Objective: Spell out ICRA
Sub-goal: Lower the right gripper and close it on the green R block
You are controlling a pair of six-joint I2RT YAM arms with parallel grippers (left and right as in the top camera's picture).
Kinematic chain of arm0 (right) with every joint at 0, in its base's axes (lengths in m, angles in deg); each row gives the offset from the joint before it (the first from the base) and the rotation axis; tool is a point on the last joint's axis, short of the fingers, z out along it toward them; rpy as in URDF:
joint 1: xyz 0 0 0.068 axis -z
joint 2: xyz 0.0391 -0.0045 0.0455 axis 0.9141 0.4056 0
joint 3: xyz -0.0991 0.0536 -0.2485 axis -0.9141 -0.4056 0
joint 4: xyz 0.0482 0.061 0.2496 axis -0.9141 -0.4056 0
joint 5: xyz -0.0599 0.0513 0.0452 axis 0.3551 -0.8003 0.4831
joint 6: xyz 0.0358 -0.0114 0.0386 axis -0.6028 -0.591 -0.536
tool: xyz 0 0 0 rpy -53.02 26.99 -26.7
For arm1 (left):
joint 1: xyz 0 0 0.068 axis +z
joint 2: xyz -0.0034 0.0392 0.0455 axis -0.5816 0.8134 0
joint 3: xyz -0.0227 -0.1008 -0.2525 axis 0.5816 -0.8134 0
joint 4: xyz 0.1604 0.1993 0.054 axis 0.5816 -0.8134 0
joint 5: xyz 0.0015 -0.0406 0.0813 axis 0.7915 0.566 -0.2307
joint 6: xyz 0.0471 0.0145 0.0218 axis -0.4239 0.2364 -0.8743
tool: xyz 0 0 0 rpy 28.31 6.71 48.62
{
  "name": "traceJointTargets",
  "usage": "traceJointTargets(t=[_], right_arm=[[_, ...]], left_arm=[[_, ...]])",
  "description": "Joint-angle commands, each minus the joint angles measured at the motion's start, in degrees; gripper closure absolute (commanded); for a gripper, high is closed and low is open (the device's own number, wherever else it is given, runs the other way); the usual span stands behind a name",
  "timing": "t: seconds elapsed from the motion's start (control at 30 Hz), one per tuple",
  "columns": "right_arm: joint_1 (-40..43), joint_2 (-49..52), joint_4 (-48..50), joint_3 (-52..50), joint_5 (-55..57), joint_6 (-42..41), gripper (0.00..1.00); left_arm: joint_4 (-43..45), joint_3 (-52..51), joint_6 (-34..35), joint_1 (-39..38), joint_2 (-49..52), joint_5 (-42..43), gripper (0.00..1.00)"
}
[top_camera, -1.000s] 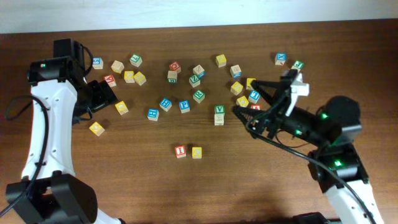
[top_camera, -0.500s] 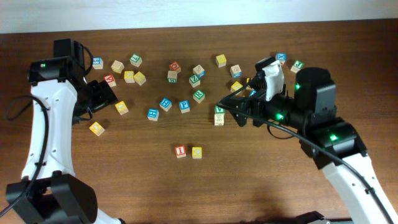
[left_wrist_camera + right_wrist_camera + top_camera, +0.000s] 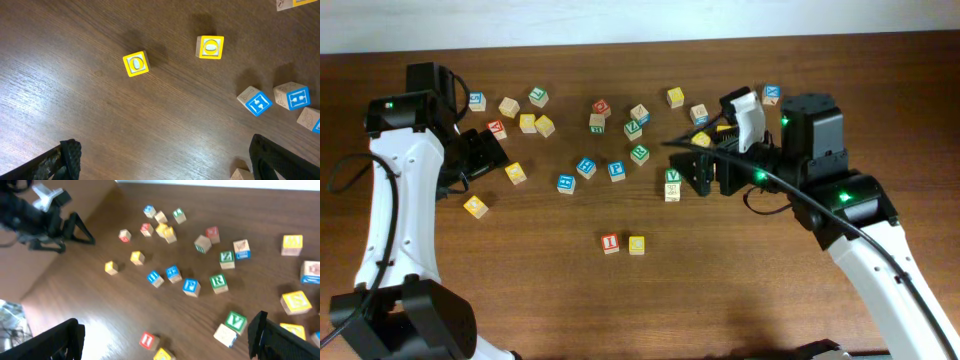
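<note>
Wooden table: loose alphabet cubes lie scattered across the upper half of the overhead frame.

Left arm: white, runs up the left edge. Right arm: white, enters from the lower right and reaches toward centre.

Left gripper: upper left of the overhead frame, well above the table. Jaws spread wide with nothing between them. The left wrist view shows only bare wood in the gap, with two yellow cubes and two blue cubes lying apart beyond it.

Right gripper: just right of centre. Jaws spread wide and holding nothing. Its lower finger is just beside the green V cube, which touches a plain-faced cube below it.

Task cubes:
- I cube, red letter, lower centre, clear of the scatter.
- C cube, yellow letter, just apart from the I cube on its right side.
- R cube, green letter, in the scatter above centre, left of the right gripper's upper finger and apart from it.
- A cube, red letter, small and only just legible, upper left, just above the left gripper. Contact cannot be determined.
</note>
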Motion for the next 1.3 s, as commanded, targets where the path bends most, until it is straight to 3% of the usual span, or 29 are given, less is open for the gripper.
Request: traceJointTargets(t=[0.0,0.23,0.5,0.8,0.93,1.27], right_arm=[[-1.77,2.29,0.98,1.20,-0.39,-4.42,0.02],[-6.73,10.19,-1.90,2.47,13.53,-6.93,0.02],[-7.76,32.98,-29.27,28.41,16.92,-3.32,0.02],[-9.44,36.33,-22.95,29.31,13.62,-3.80,0.02],[-10.40,37.29,-23.47,29.27,14.84,8.79,0.02],[-10.32,38.77,-16.90,29.27,27.23,11.82,0.01]], left_arm=[[-0.11,0.09,0.11,0.24,-0.04,0.20,0.01],[-0.11,0.09,0.11,0.24,-0.04,0.20,0.01],[-0.11,0.09,0.11,0.24,-0.04,0.20,0.01],[-0.11,0.09,0.11,0.24,-0.04,0.20,0.01],[-0.11,0.09,0.11,0.24,-0.04,0.20,0.01],[-0.11,0.09,0.11,0.24,-0.04,0.20,0.01]])
